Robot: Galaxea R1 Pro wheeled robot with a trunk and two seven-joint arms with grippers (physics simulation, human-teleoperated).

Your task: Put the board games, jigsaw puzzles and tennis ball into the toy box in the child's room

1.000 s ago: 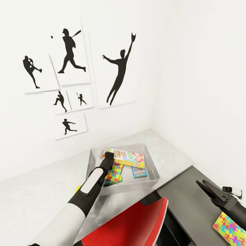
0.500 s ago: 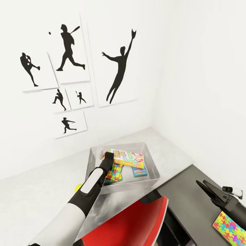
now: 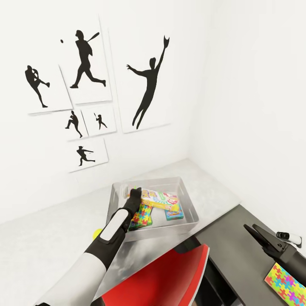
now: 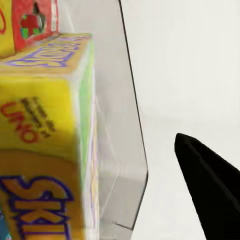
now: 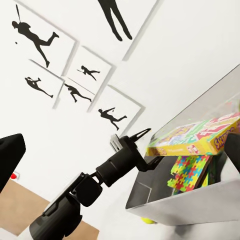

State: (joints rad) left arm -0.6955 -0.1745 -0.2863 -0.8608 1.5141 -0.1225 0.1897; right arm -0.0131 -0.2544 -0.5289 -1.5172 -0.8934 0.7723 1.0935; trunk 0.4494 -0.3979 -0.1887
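On the white wall at the far left hang the baseball-player pictures. Below them runs the pale desk, and the tennis ball peeks out on it just beside my left arm, outside the toy box.

My left jaws are spread, poised over the far-left part of the toy box. In my left wrist view one finger stands apart from the end of the Skip-Bo board game, with the bin's wall showing in the gap. That long box lies tilted across the things under it. Beneath its near end lies a jigsaw puzzle, and to the right of that a blue board game, both inside the toy box.

In front of the desk is a red chair. To the right is a lower dark-grey cabinet. My right jaws are spread and empty above it. The second jigsaw puzzle lies flat on the cabinet, partly under my right arm.
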